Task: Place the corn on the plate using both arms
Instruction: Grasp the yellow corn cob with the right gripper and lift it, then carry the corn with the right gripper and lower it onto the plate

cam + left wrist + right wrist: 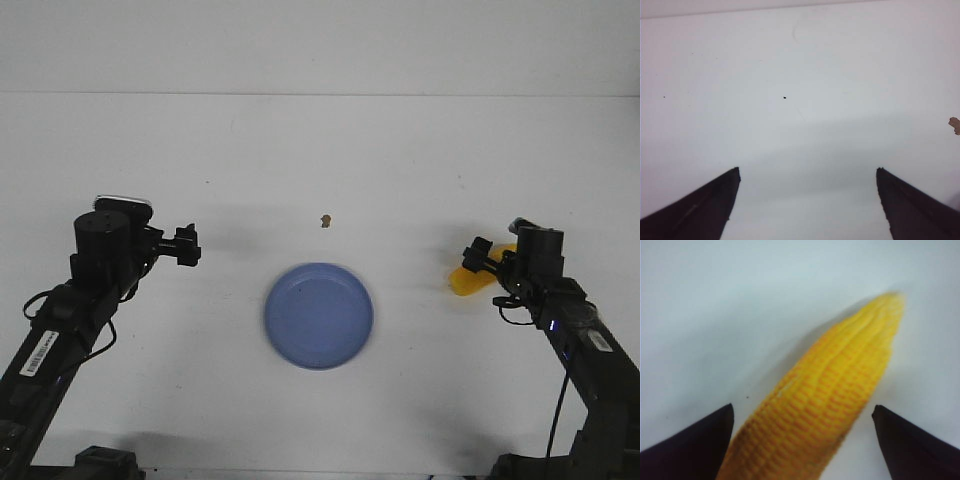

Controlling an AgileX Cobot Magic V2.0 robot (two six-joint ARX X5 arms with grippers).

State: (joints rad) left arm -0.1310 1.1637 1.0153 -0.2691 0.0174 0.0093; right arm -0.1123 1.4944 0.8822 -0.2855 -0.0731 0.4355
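Observation:
The periwinkle-blue plate (319,315) lies empty at the table's middle front. The yellow corn (471,279) lies on the table to the plate's right, partly hidden by my right arm. In the right wrist view the corn (825,400) runs between the two black fingers, its tapered tip pointing away; both fingers stand apart from it. My right gripper (478,254) (802,412) is open around the corn. My left gripper (185,245) (807,172) is open and empty over bare table, left of the plate.
A small brown crumb (325,220) lies beyond the plate; it also shows at the edge of the left wrist view (954,125). The white table (320,150) stretches back to a pale wall.

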